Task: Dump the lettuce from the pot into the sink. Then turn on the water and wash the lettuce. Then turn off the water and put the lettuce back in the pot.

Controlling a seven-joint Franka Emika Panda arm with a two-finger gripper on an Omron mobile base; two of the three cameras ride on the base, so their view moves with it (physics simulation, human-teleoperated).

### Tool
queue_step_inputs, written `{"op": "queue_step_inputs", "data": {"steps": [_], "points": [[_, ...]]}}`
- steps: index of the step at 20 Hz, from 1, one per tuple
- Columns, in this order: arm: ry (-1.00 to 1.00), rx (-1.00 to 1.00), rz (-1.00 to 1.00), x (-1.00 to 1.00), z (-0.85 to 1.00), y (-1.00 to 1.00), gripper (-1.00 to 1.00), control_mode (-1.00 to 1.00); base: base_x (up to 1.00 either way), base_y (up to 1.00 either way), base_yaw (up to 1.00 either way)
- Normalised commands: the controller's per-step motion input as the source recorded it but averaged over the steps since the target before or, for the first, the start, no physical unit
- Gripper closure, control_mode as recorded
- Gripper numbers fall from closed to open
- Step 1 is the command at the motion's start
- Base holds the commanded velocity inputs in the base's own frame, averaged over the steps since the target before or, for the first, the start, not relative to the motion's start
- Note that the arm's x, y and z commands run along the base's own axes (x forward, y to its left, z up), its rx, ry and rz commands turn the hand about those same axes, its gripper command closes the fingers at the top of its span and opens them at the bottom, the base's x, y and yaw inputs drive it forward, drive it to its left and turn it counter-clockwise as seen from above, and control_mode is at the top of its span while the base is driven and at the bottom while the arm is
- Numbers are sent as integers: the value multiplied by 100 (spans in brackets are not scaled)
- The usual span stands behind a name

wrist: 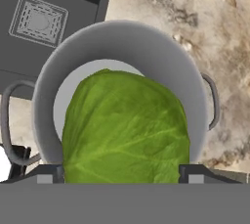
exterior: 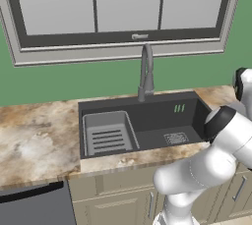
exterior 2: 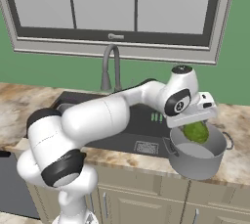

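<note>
Round bright-green lettuce (wrist: 126, 127) is held by the gripper at the mouth of the silver-grey cylindrical metal pot (wrist: 161, 52), which stands on the marbled stone counter (exterior 2: 234, 120) just right of the dark-charcoal rectangular sink (exterior: 147, 116). The two-finger gripper (wrist: 126, 173) straddles the lettuce, jaws closed on it

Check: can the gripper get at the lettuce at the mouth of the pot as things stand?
Yes. The gripper is closed on the lettuce right over the pot, and in the hand view its tips stand on either side of the lettuce. The pot is uncovered and nothing lies between.
</note>
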Motion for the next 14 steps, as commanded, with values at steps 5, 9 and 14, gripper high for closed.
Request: {"op": "queue_step_inputs", "data": {"steps": [5,9,14], "points": [[0,1,-1,10,-19,-11,100,-100,0,0,0],[0,1,-1,16,-19,-15,100,-100,0,0,0],[0,3,0,18,-22,-12,100,-100,0,0,0]]}}
